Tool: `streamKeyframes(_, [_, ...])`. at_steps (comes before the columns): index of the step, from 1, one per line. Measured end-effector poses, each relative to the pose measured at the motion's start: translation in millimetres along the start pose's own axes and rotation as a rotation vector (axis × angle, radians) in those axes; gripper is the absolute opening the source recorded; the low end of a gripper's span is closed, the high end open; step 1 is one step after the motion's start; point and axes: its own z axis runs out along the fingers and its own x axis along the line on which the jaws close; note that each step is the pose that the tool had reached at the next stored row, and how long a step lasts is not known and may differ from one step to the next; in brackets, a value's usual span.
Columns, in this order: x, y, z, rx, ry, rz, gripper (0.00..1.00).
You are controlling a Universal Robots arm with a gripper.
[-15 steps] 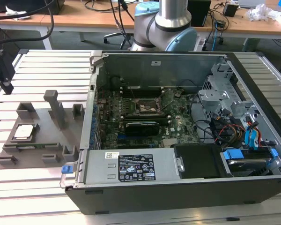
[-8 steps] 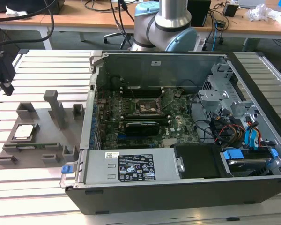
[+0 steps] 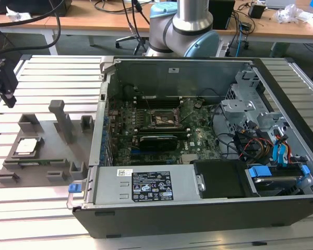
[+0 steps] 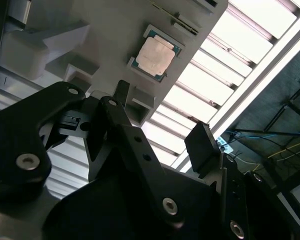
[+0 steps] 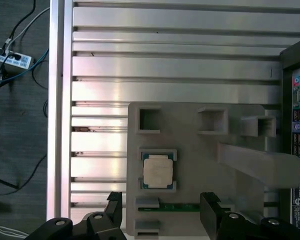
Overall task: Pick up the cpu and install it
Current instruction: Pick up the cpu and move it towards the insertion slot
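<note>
A: Where's the cpu (image 5: 157,171)?
B: Seated in the grey holder (image 5: 205,160) on the counter (image 5: 165,75); the end effector (image 5: 161,200) hangs over it, spread wide, empty.
A: Handling?
B: Light, rigid, delicate, I'd judge; pinch opposite thin edges.

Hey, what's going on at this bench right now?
A robot arm's gripper hovers open and empty close to the cpu. The cpu lies flat in its recess on the gray holder tray, which sits on the slatted table beside the open computer case. The chip has not been picked up yet.
</note>
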Motion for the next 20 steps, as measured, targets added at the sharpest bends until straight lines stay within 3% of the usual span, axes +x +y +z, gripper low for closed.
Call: streamKeyframes(20, [2.2, -0.1, 10.1, 0.0, 0.0001, 0.0, 0.72])
